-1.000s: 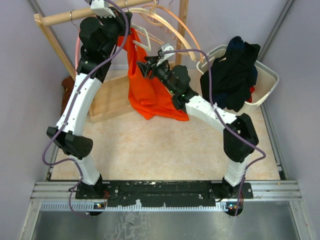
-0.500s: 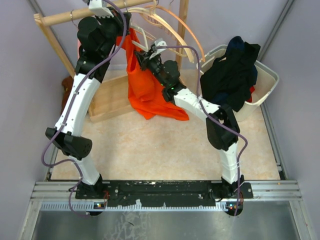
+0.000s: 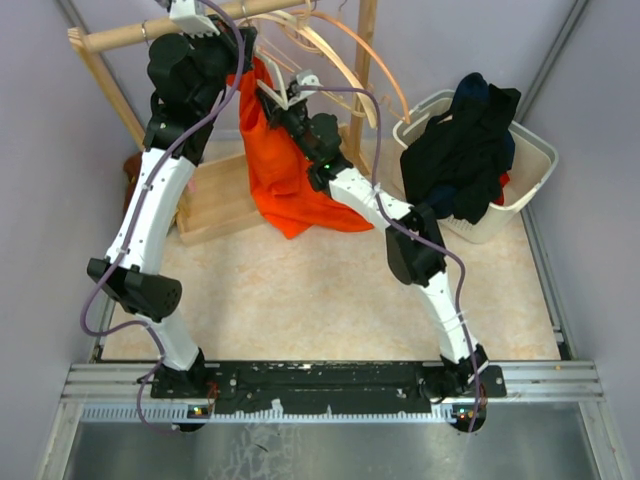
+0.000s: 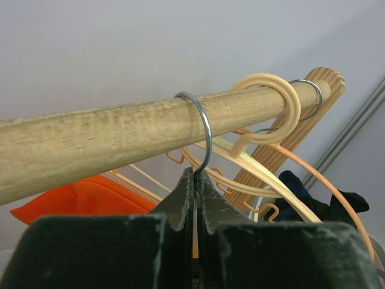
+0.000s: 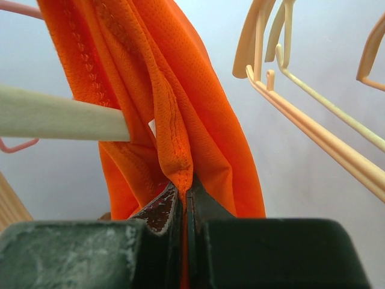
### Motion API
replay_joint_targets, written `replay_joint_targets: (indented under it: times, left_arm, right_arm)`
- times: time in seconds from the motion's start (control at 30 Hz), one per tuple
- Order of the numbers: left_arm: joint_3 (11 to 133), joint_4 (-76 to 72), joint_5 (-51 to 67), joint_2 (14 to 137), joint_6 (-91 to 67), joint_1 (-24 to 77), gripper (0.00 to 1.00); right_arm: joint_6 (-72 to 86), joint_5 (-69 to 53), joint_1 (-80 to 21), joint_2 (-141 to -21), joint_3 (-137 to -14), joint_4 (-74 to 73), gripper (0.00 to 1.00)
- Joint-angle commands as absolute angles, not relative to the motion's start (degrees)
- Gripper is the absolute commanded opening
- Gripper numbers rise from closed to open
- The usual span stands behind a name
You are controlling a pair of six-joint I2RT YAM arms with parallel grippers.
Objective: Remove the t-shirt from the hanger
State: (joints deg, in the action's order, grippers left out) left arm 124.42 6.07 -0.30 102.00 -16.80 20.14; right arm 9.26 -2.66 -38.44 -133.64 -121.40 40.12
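Grey wall [image 4: 180,42] behind round wooden rail [image 4: 90,141], table's far edge | my left pincer [image 4: 195,180] clamps thin steel hanger hook [image 4: 203,129] to steady it | my right pincer [image 5: 184,191] nips hanging orange mesh t-shirt [image 5: 180,108] to pull it free

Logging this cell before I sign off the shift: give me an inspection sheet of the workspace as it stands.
Surface: beige table; no spills seen.
Job's things: orange t-shirt hangs on its hanger; hanger hook sits over the wooden rail.
Clutter: white basket heaped with dark clothes; wooden crate; spare hangers on the rail.
Grippers: left gripper shut on the hanger hook's wire; right gripper shut on a fold of the t-shirt.
Cables: purple cables run along both arms, one looping loose beside the left arm.
Surroundings: plain grey walls; nothing else seen.
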Motion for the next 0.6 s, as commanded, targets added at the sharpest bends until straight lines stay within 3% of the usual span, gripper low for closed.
replay_joint_targets:
  times: [0.0,0.33,0.43,0.57]
  left_arm:
    - [125.79,6.31,3.88,99.66,-19.12,20.48,0.0]
    - [126.33,8.4,4.71,99.28,-19.36,20.48,0.0]
    - [126.02,8.91,4.02,98.98,-18.76,20.46,0.0]
    - [125.68,9.64,3.85,98.71,-18.38,20.08,0.0]
  right_arm:
    - [10.46,-1.15,-37.66,-137.38,-128.24,37.91,0.0]
    - [11.7,-0.39,-37.62,-137.74,-128.71,37.8,0.02]
    - [12.06,-0.31,-37.62,-132.98,-120.87,41.3,0.22]
    - [12.28,-0.5,-37.62,-126.47,-110.79,46.57,0.34]
